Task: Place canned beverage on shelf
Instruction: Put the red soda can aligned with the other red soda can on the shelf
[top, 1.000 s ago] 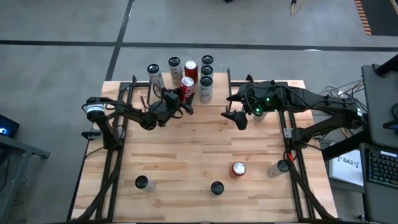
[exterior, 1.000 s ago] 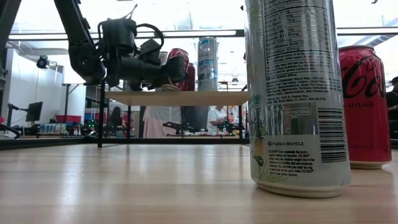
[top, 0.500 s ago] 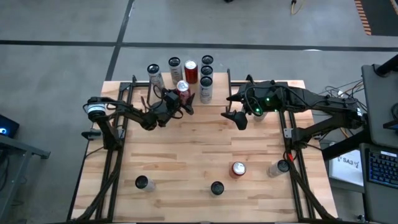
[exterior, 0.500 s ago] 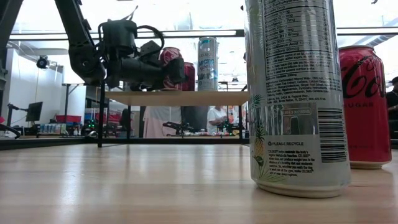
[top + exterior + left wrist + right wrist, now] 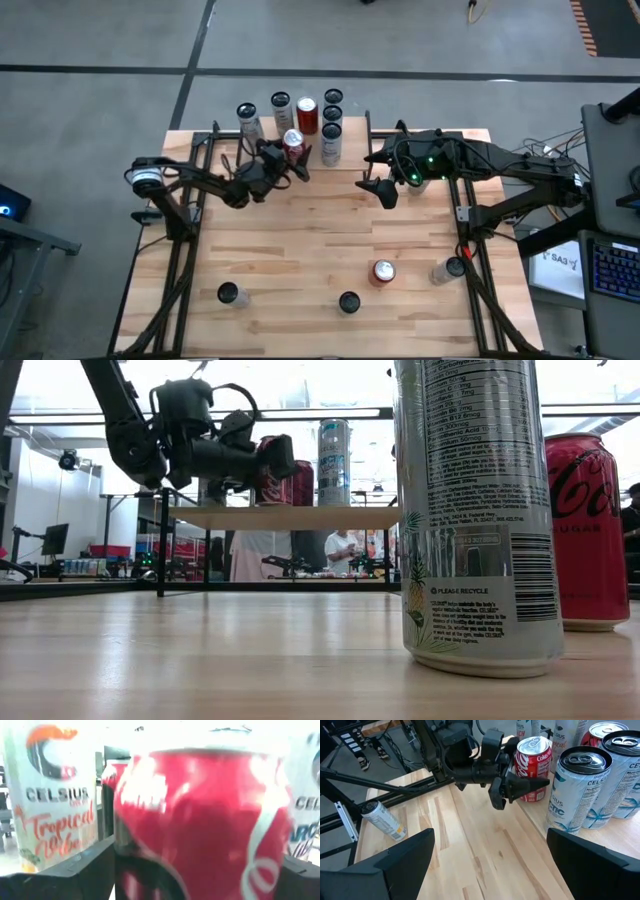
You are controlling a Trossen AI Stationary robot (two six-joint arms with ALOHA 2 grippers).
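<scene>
Left gripper (image 5: 284,166): jaws spread wider than a second ago, flanking the red can (image 5: 293,141) without clamping.
Red can: upper centre of high view, upright on the shelf (image 5: 300,517).
Meaning: placement looks done.
Right gripper (image 5: 384,191): open, empty, waiting right of centre.

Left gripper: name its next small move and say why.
Probably draw the left gripper straight back off the red cola can. Its jaws stand open on either side of that can, which stands upright on the light wooden shelf among other cans.
</scene>
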